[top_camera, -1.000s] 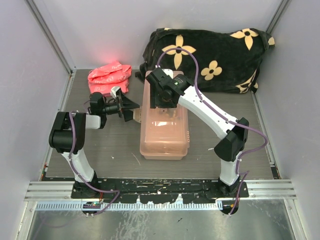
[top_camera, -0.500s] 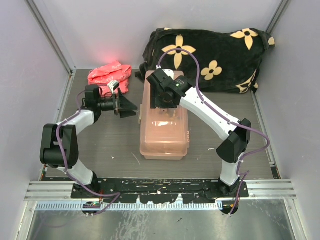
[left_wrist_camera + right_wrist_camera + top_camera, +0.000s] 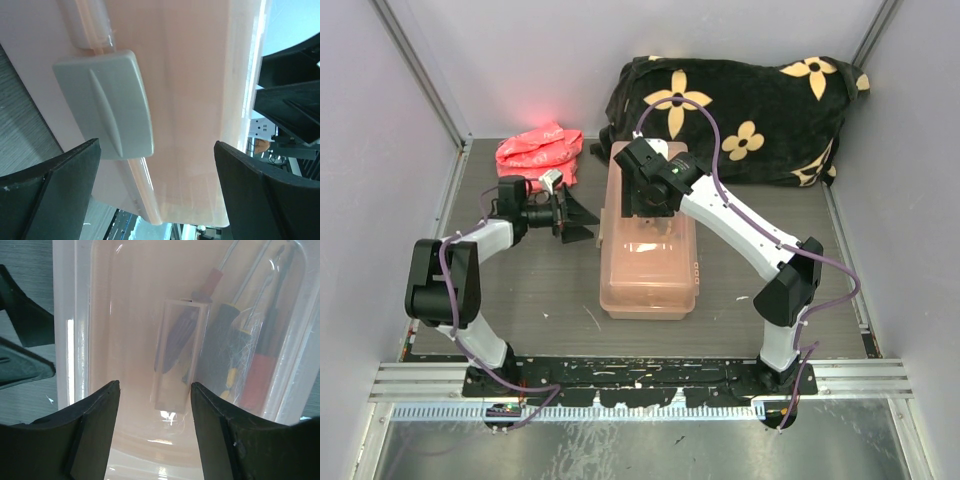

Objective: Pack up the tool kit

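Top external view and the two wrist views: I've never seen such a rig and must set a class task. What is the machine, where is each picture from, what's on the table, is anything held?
Two robot arms stand at the table's near edge. The top view looks down from behind them; each wrist view looks along one arm's gripper. On the table: a pink see-through box, a red bag, a black flowered blanket. The left gripper, open, faces the box's grey latch. The right gripper, open, hangs over the lid; screwdrivers show inside. Nothing is held.
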`<state>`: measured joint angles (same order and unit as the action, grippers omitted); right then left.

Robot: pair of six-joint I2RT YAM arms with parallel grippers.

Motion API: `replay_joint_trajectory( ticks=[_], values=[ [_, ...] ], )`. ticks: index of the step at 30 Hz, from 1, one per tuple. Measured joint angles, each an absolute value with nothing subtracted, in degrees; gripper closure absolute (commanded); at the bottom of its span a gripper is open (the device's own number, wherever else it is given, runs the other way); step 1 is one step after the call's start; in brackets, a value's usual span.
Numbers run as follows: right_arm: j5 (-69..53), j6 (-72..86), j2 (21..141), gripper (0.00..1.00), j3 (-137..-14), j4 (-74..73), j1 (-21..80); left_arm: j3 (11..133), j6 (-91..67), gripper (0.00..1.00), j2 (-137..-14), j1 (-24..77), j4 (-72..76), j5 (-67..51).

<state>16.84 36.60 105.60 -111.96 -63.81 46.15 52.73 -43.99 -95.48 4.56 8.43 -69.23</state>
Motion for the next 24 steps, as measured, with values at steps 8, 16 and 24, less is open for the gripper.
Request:
replay_joint_trajectory(
  ticks=[8, 16, 24],
  values=[
    [17.34, 36.56, 105.6, 0.37, -112.07, -64.4, 46.13, 53.01, -51.57, 0.04, -101.58, 7.05, 18.72, -67.24],
    [18.35, 36.51, 105.6, 0.37, -112.07, -65.25, 46.13, 51.51, -71.44, 0.04, -108.62, 7.88, 45.54, -65.19],
    [19.53, 36.49, 105.6, 0.37, -112.18, -66.37, 46.13, 51.64, -76.79, 0.06, -109.51, 8.25, 53.32, -64.38]
  ],
)
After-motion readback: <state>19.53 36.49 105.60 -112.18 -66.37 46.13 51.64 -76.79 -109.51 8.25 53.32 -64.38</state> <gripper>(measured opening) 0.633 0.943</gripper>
